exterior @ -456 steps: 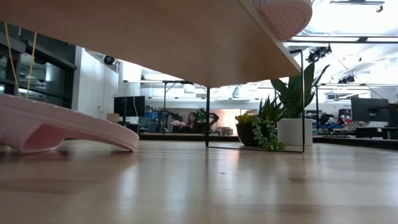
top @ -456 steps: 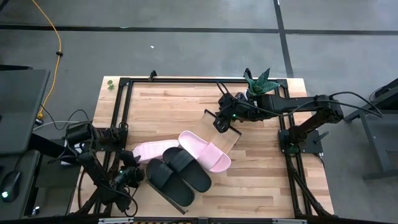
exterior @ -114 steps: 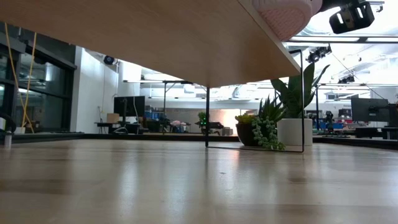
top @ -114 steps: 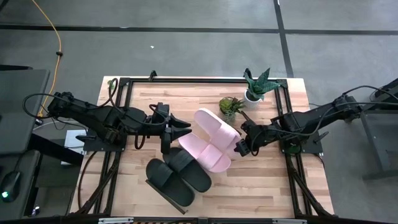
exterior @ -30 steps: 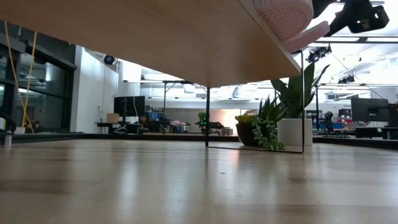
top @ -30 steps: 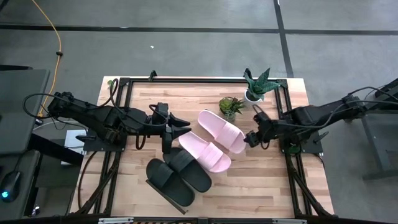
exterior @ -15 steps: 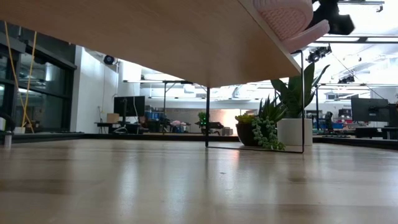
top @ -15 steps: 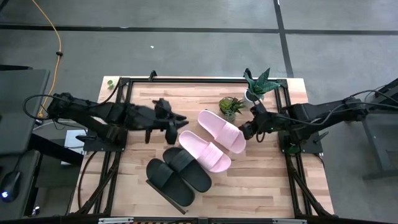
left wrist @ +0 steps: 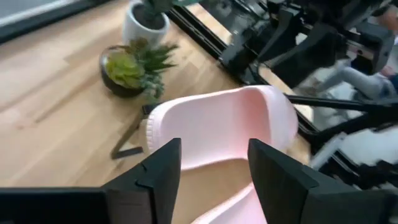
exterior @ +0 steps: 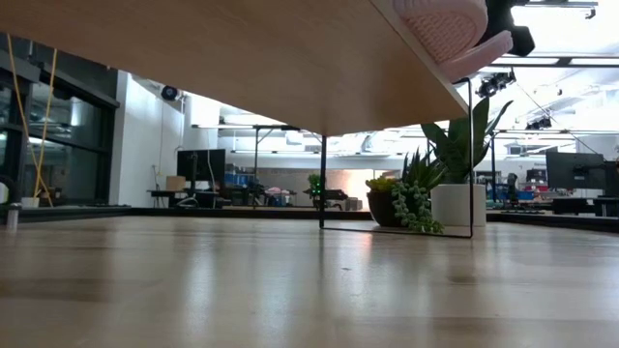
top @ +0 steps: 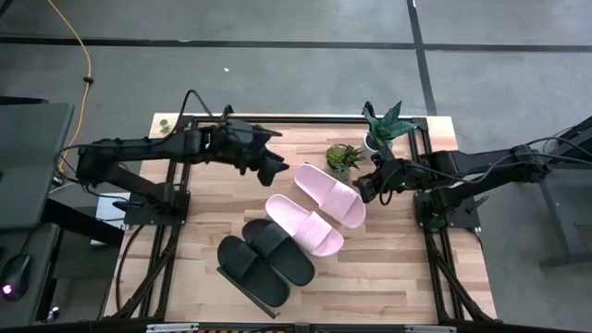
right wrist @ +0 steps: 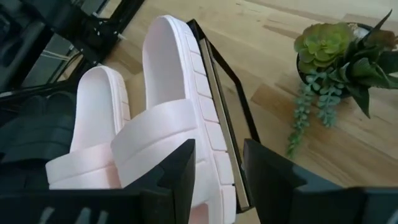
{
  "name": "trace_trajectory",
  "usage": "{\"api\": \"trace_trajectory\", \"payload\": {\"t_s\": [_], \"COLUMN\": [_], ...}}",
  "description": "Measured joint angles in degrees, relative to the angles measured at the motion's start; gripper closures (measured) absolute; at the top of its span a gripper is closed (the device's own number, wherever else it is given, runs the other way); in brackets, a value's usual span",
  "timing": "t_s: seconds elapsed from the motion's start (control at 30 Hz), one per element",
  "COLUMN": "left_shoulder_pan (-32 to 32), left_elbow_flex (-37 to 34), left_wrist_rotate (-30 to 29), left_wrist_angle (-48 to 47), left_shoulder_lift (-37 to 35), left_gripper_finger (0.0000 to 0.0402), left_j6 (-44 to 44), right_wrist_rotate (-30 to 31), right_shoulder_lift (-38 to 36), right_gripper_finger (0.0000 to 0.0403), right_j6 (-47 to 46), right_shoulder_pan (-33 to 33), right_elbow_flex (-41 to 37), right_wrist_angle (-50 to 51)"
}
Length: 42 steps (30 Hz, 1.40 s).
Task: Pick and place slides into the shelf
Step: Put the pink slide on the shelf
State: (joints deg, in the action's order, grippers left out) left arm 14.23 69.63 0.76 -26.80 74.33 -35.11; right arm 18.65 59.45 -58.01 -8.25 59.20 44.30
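The left gripper (top: 274, 169) had lifted away toward ten o'clock, jaws parted and empty; the right gripper's jaws were parted and empty too. All four slides (top: 329, 193) lay on the shelf (top: 342, 215).

Two slim dark jointed arms, trailed by looping black cables, end in the left gripper (top: 274, 169) and right gripper (top: 364, 188) with flat black angular fingers (left wrist: 278, 180).
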Motion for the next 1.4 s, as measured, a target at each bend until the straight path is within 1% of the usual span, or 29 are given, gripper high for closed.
{"api": "trace_trajectory", "payload": {"t_s": [0.13, 0.27, 0.43, 0.57, 0.77, 0.9, 1.03, 1.17, 1.4], "left_shoulder_pan": [3.1, 5.7, 8.2, 9.9, 10.3, 10.3, 10.3, 10.2, 10.2], "left_elbow_flex": [0.0, 0.0, 0.0, 0.0, 0.0, 0.0, 0.0, 0.0, 0.0], "left_wrist_rotate": [7.3, 11.1, 11.0, 12.6, 15.7, 17.5, 19.7, 20.5, 21.4], "left_wrist_angle": [1.3, 1.3, 0.6, 0.5, 0.9, 2.9, 5.2, 5.7, 5.7], "left_shoulder_lift": [3.0, 5.3, 7.7, 9.6, 12.5, 14.1, 15.1, 15.6, 16.8], "left_gripper_finger": [0.0216, 0.0220, 0.0230, 0.0230, 0.0210, 0.0193, 0.0184, 0.0189, 0.0216], "left_j6": [1.1, 1.8, 3.0, 3.3, 3.4, 3.4, 3.4, 3.6, 3.8], "right_wrist_rotate": [0.4, 0.4, 0.4, 0.4, 0.5, 0.5, 0.9, 1.8, 2.2], "right_shoulder_lift": [0.0, 0.0, 0.0, 0.0, 0.0, 0.0, 0.0, 0.0, 0.0], "right_gripper_finger": [0.0279, 0.0279, 0.0278, 0.0278, 0.0278, 0.0278, 0.0278, 0.0278, 0.0278], "right_j6": [0.7, 1.5, 1.5, 1.7, 1.8, 1.7, 1.6, 1.5, 1.5], "right_shoulder_pan": [0.0, 0.0, 0.0, 0.0, 0.0, 0.0, 0.0, 0.0, 0.0], "right_elbow_flex": [0.0, 0.0, 0.0, 0.0, 0.0, 0.0, 0.0, 0.0, 0.0], "right_wrist_angle": [-0.8, -1.8, -2.3, -2.3, -2.3, -2.3, -2.3, -2.3, -2.4]}}
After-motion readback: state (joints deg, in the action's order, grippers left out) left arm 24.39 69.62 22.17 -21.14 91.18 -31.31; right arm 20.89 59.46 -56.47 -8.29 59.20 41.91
